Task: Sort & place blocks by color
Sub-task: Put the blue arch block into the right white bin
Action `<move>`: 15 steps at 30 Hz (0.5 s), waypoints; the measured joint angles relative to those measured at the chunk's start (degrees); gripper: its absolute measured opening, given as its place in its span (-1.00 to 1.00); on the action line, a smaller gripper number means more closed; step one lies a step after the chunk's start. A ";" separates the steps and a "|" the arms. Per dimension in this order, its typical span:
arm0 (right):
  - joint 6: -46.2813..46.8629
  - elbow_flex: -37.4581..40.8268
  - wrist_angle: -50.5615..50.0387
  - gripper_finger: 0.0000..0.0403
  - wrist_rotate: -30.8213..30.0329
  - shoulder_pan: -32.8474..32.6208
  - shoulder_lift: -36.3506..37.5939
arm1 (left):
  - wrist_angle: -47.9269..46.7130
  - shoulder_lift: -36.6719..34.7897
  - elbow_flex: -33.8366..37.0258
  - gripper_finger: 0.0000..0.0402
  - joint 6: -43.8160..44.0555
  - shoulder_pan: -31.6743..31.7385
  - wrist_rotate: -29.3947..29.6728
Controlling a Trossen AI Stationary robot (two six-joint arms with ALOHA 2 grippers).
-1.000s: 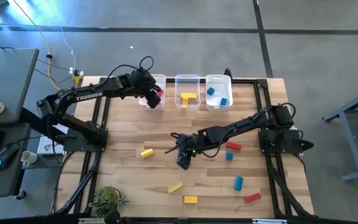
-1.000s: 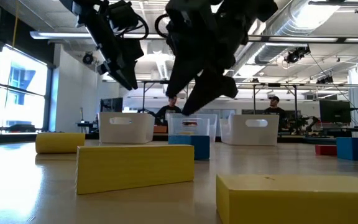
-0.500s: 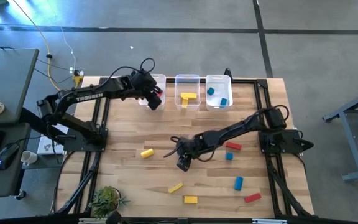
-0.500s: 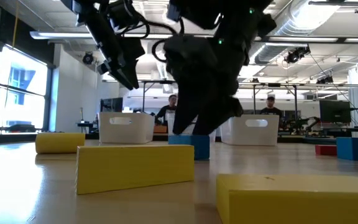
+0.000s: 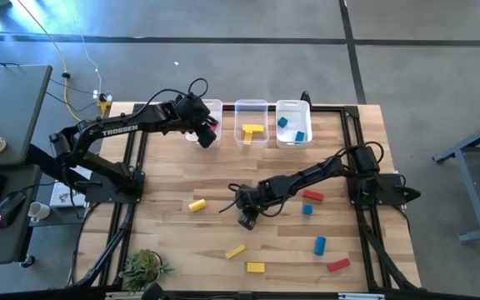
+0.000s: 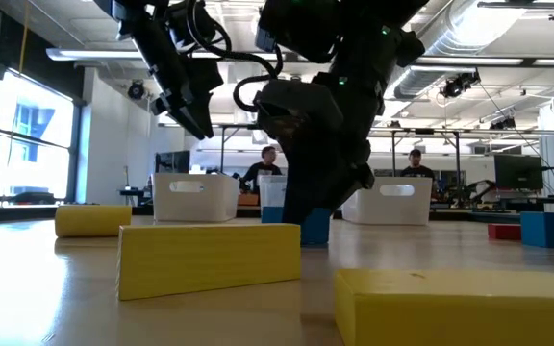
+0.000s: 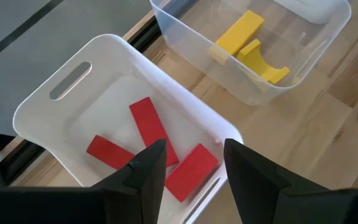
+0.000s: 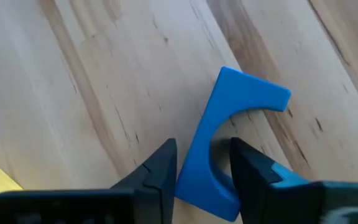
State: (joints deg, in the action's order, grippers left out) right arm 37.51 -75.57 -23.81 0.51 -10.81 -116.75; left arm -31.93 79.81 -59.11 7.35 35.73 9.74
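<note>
My right gripper (image 8: 204, 162) is down at the table's middle (image 5: 246, 220), shut on a blue arch-shaped block (image 8: 229, 124) that lies flat on the wood. My left gripper (image 7: 194, 165) hovers open over the left bin (image 5: 209, 110), which holds three red blocks (image 7: 148, 127). Nothing is between its fingers. The middle bin (image 5: 252, 122) holds yellow blocks and the right bin (image 5: 293, 122) blue ones. Loose yellow (image 5: 196, 204), red (image 5: 312, 196) and blue (image 5: 319, 244) blocks lie on the table. My right gripper pinches the blue arch block at one end. One finger (image 8: 160, 171) is against its flat back (image 8: 190, 163), the other (image 8: 250, 168) in the arch's hollow (image 8: 221, 163). The fingers come from above, pointing down. The block lies on the table (image 6: 315, 227).
More yellow blocks (image 5: 235, 251) (image 5: 255, 267) lie near the front edge, a red one (image 5: 337, 265) at the front right and a small blue one (image 5: 307, 209) beside the right arm. A potted plant (image 5: 144, 267) stands at the front left corner. People show in the room behind.
My right gripper has come down onto the table around the blue arch block and has shut on it. The block has stayed on the wood.
</note>
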 joint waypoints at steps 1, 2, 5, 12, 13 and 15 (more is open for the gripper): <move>-0.63 0.00 -0.03 -0.51 0.12 0.16 0.00 | 0.00 0.00 0.00 -0.26 0.00 -0.03 -0.09; -1.45 0.00 -0.11 -0.51 0.22 0.26 0.11 | -0.01 0.00 0.00 -0.27 0.03 -0.12 -0.09; -3.08 0.17 -0.44 -0.51 0.38 0.58 0.71 | -0.01 0.00 0.00 -0.26 0.00 -0.66 -0.09; -6.41 0.26 -1.85 -0.51 -2.79 2.25 5.30 | -0.01 0.00 0.00 -0.27 -0.02 -2.52 -0.13; -6.76 0.26 -2.55 -0.51 -3.61 2.54 5.94 | -0.03 0.00 0.00 -0.27 -0.02 -2.79 -0.13; -7.92 0.28 -3.64 -0.51 -4.84 3.26 7.66 | -0.04 0.00 0.00 -0.27 -0.01 -3.38 -0.15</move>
State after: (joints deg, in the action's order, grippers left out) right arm 29.59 -75.29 -27.45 -4.33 -7.55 -109.09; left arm -31.97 79.81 -59.11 7.34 32.34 9.59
